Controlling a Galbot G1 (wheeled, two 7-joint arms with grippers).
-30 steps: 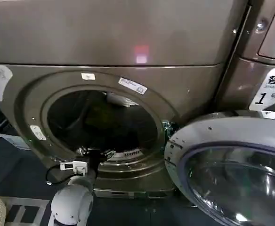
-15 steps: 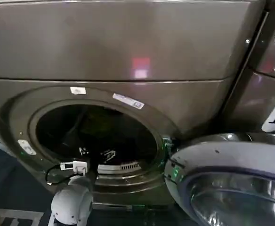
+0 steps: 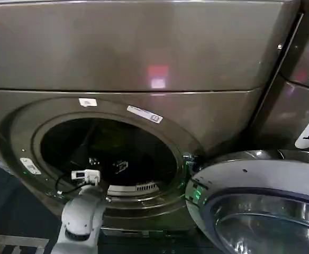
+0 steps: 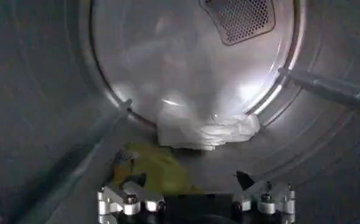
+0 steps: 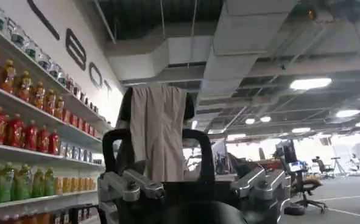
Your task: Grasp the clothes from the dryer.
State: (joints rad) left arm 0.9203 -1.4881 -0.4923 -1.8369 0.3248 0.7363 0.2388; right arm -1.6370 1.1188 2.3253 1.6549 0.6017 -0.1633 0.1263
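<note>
Jaws spread and empty, left gripper (image 4: pixel 195 190) hangs inside the bronze-grey front-loading dryer (image 3: pixel 144 79), just short of the yellow-green cloth (image 4: pixel 152 170) and white cloth (image 4: pixel 201 131) on the drum floor: reaching, seemingly; next, lower and close.

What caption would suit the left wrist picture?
Left tool, open, inside the dryer's shiny metal drum, facing a crumpled white cloth and a yellow-green cloth.
</note>
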